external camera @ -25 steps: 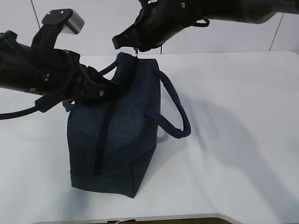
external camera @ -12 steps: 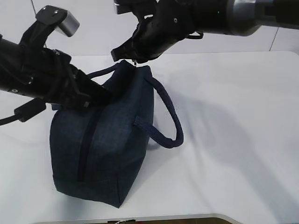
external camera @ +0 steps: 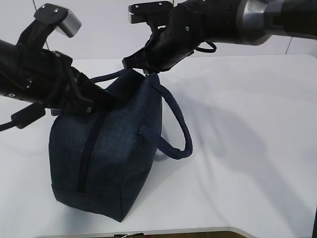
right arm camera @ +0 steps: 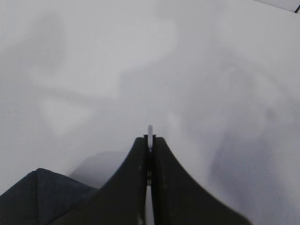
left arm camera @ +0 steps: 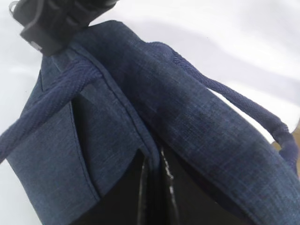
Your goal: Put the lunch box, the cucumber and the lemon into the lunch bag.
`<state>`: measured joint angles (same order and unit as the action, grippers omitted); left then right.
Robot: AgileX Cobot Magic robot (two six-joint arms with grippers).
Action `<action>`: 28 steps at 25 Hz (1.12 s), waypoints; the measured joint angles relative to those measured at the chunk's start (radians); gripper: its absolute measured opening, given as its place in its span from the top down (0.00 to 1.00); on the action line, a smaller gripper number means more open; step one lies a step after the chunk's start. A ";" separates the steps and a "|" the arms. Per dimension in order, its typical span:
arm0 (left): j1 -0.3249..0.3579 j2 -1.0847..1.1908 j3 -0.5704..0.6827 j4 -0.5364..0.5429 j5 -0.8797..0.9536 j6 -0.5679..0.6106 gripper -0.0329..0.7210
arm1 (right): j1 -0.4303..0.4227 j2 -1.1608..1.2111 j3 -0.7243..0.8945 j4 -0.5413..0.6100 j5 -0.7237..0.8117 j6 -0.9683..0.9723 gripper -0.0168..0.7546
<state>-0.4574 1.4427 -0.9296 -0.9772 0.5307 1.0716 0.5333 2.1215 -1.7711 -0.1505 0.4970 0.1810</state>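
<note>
the bag (external camera: pixel 106 153) stands on the white table (external camera: pixel 247 148), left of centre, its near bottom corner close to the table's front edge and its far top end raised toward the back. a dark seam band (external camera: pixel 88 153) runs down the near face. the right handle (external camera: pixel 173 124) loops out loose over the table on the bag's right side; the left handle (external camera: pixel 101 78) arcs toward the left arm. the left gripper (external camera: pixel 101 101) is pressed against the bag's upper left side, and in its wrist view the fingers (left arm camera: pixel 140 197) are clenched on a fold of fabric (left arm camera: pixel 117 122) beside a seam. the right gripper (external camera: pixel 144 66) hangs at the bag's far top corner, touching or just above it; its wrist view shows the jaws pinched tight on a thin pale metal piece (right arm camera: pixel 150 131), likely the zipper pull, with a corner of the bag (right arm camera: pixel 42 192) at lower left. the table to the right of the bag is bare and wide, out to the right and front edges; behind the bag only a narrow strip remains before the wall (external camera: pixel 104 29). the box, cucumber and lemon are not in view.
</note>
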 joint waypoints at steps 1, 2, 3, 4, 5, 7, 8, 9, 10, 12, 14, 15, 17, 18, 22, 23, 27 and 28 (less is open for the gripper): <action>0.000 0.000 0.000 0.000 0.001 0.000 0.96 | -0.002 0.002 -0.002 0.012 0.000 0.000 0.97; 0.000 0.000 0.000 0.002 0.002 0.000 0.96 | -0.002 0.006 -0.002 0.027 0.000 0.000 0.97; 0.000 0.000 0.000 0.002 0.006 0.000 0.96 | -0.003 0.011 -0.002 0.045 0.000 0.000 0.97; 0.000 -0.001 0.000 0.002 0.008 0.000 0.96 | -0.006 0.015 -0.002 0.058 0.002 0.000 0.97; 0.000 -0.001 0.000 0.004 0.013 0.000 0.96 | -0.006 0.017 -0.002 0.069 0.011 0.000 0.97; 0.000 -0.004 0.000 0.006 0.015 -0.010 0.96 | -0.006 0.018 -0.002 0.078 0.027 0.000 0.97; 0.000 -0.005 0.000 0.008 0.015 -0.031 0.95 | -0.008 0.018 -0.004 0.080 0.039 0.000 0.97; 0.000 -0.006 0.000 0.008 0.013 -0.057 0.94 | -0.010 0.018 -0.007 0.082 0.047 0.000 0.97; 0.000 -0.007 0.000 0.008 0.005 -0.078 0.92 | -0.012 0.018 -0.011 0.086 0.054 0.000 0.97; 0.000 -0.009 0.000 0.008 -0.013 -0.103 0.85 | -0.014 0.018 -0.020 0.088 0.066 0.000 0.97; -0.002 -0.013 0.000 0.003 -0.038 -0.119 0.75 | -0.016 0.020 -0.029 0.090 0.079 0.000 0.97; -0.002 -0.014 0.000 -0.006 -0.057 -0.126 0.68 | -0.016 0.020 -0.036 0.092 0.086 0.000 0.97; -0.002 -0.014 0.000 -0.032 -0.099 -0.130 0.56 | -0.017 0.020 -0.054 0.096 0.097 -0.002 0.97; -0.002 -0.007 -0.002 -0.052 -0.117 -0.131 0.51 | -0.017 0.020 -0.060 0.098 0.102 -0.002 0.97; -0.002 0.057 -0.026 -0.116 -0.125 -0.134 0.47 | -0.017 0.020 -0.073 0.099 0.106 -0.003 0.97; -0.002 0.077 -0.037 -0.119 -0.125 -0.134 0.46 | -0.017 0.020 -0.073 0.099 0.106 -0.003 0.97; -0.002 0.133 -0.057 -0.130 -0.137 -0.134 0.54 | -0.017 0.020 -0.074 0.099 0.112 -0.003 0.97; -0.002 0.138 -0.059 -0.130 -0.139 -0.134 0.60 | -0.017 0.020 -0.074 0.099 0.112 -0.006 0.97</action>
<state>-0.4592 1.5805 -0.9883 -1.1069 0.3916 0.9371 0.5163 2.1420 -1.8448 -0.0512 0.6095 0.1754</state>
